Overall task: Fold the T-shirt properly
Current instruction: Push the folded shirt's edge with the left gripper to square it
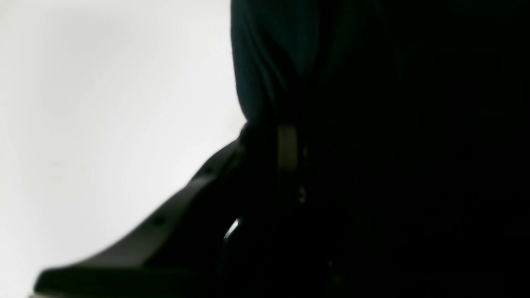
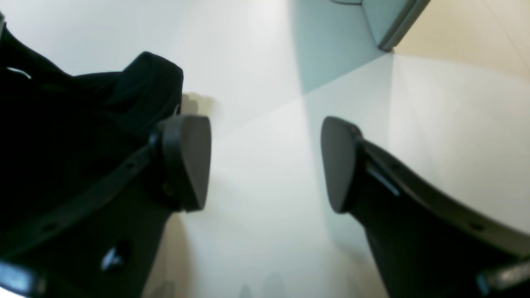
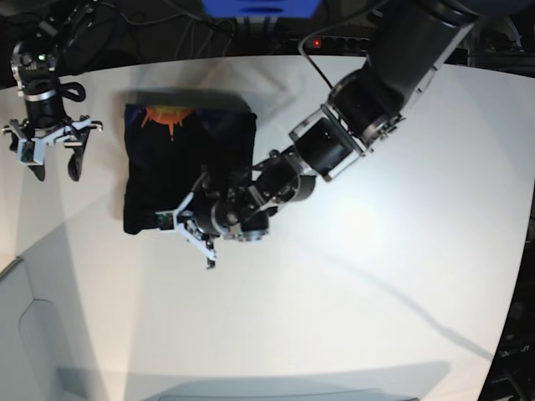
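Observation:
The black T-shirt (image 3: 196, 154) lies folded into a rough square at the table's back left, with an orange print (image 3: 163, 117) at its far left corner. My left gripper (image 3: 191, 224) is at the shirt's near edge. In the left wrist view it (image 1: 265, 132) is shut on a bunch of dark T-shirt fabric (image 1: 269, 62) that rises from the fingertips. My right gripper (image 3: 55, 170) hangs open to the left of the shirt, apart from it. In the right wrist view its pads (image 2: 188, 161) stand wide with nothing between them, and black T-shirt cloth (image 2: 140, 82) shows behind the left finger.
The white table (image 3: 368, 251) stretches right and forward of the shirt. A pale panel (image 3: 33, 334) sits at the near left corner. Cables and a blue object (image 3: 259, 7) line the back edge. The left arm (image 3: 376, 92) crosses over the table's back right.

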